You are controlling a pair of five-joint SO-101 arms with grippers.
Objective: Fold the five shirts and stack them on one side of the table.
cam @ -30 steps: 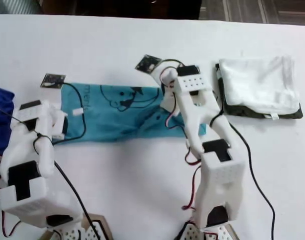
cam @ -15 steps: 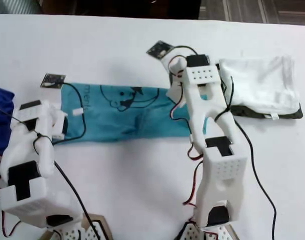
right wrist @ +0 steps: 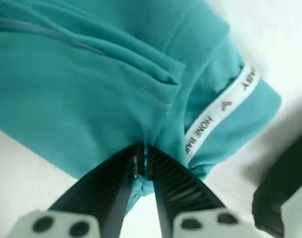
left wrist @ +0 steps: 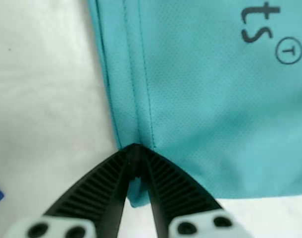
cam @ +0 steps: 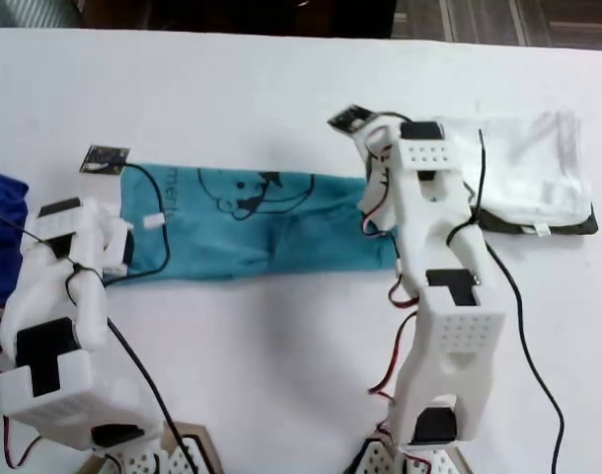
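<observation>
Left gripper point(left wrist: 136, 161) and right gripper point(right wrist: 141, 161) each clamped on teal shirt point(cam: 252, 222), mid-fold. Stack point(cam: 513, 168) looks like 2 done; blue shirt point(cam: 0, 232) not yet folded.

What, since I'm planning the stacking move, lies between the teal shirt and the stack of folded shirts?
Nothing visible on the table. The right gripper is shut on the teal shirt's end, and its arm covers most of the gap to the stack of folded shirts.

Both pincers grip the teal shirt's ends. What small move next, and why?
Probably lift the right pincer and carry its end toward the left pincer: the teal shirt lies as a long flat strip, pinched at both ends, ready for halving.
</observation>
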